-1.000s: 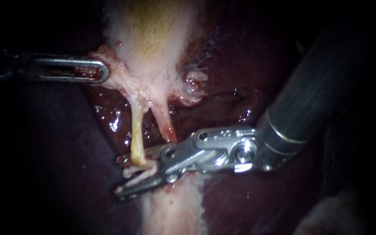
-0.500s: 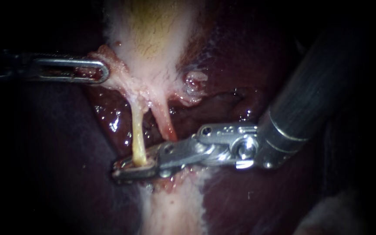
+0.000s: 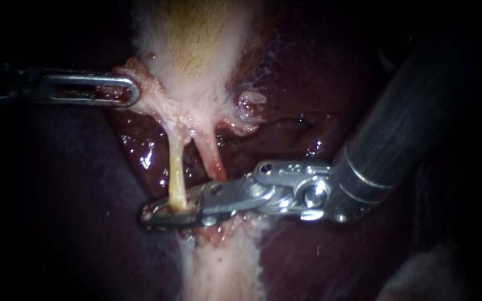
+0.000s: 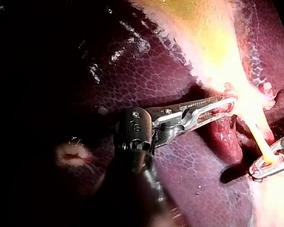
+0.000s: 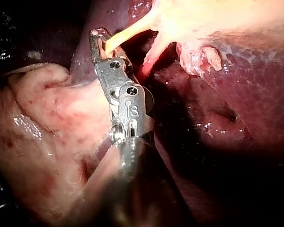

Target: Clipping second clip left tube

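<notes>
Right instrument (image 3: 169, 212) around left tube (image 3: 176, 167), liver (image 3: 302, 106) behind.

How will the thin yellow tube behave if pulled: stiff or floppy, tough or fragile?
Probably floppy: the left tube looks straight only because stretched between the right instrument, shut on it, and the gallbladder, which the left instrument holds. Likely fragile: it is very thin. Perhaps slippery: nearby liver glistens.

The right tool (image 3: 168, 213) has closed (it gaped before) on the left tube (image 3: 175, 167).

Dark grey shaft (image 3: 403, 122), silver pinned wrist (image 3: 302, 192), slim steel right tool (image 3: 163, 214)
</notes>
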`<state>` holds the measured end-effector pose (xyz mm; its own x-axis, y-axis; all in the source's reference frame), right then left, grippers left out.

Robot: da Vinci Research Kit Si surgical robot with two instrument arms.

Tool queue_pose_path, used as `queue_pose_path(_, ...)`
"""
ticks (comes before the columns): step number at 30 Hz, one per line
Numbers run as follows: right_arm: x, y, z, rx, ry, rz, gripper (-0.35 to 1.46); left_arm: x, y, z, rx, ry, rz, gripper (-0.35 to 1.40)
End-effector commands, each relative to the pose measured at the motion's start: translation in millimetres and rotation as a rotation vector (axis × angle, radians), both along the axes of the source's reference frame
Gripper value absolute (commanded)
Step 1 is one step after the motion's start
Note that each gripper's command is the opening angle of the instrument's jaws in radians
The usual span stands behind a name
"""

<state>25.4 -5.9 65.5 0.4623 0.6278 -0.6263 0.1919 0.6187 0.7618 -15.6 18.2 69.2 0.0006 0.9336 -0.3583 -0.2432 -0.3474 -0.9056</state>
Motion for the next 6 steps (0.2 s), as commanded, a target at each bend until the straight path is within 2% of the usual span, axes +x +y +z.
queue_pose_path(1, -0.1, 0.1, 0.1, -0.001, -0.002, -0.001, -0.35, 0.0, 0.0, 0.0, 0.0, 0.0, 0.0, -0.35)
queue_pose_path(6, -0.2, 0.2, 0.3, -0.001, -0.002, -0.001, -0.35, 0.0, 0.0, 0.0, 0.0, 0.0, 0.0, -0.35)
